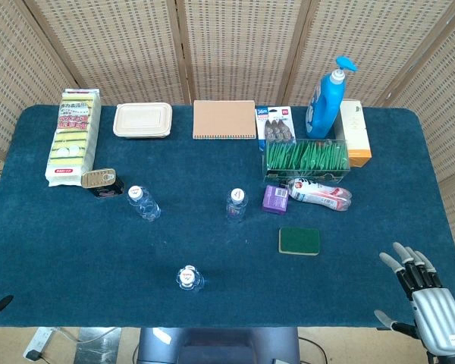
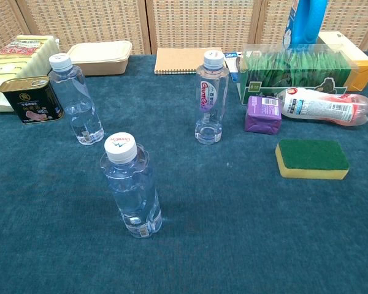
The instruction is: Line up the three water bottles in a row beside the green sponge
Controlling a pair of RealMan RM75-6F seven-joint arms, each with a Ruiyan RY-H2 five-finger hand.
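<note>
Green-topped sponge (image 2: 312, 158) lies flat on the blue table (image 1: 76, 250) and serves as the reference. All three water bottles stand upright and scattered, none yet in a row. The labelled bottle (image 2: 210, 98) is nearest the sponge, off to its left and a little further back. The far-left bottle (image 2: 77, 99) stands well apart from the sponge, just beside a black tin (image 2: 32, 99). The near bottle (image 2: 132, 187) stands left of the sponge and closer to the robot.

Right hand (image 1: 425, 292) hovers at the table's near edge, right of the sponge, fingers spread wide and holding nothing. Left hand: only two dark fingertips show at the frame edge (fingers' state cannot be told).

Judgement: task at its start, no bottle grasped. Next move calls for reaching to a bottle, likely the labelled one, closing round its body and setting it beside the sponge.
</note>
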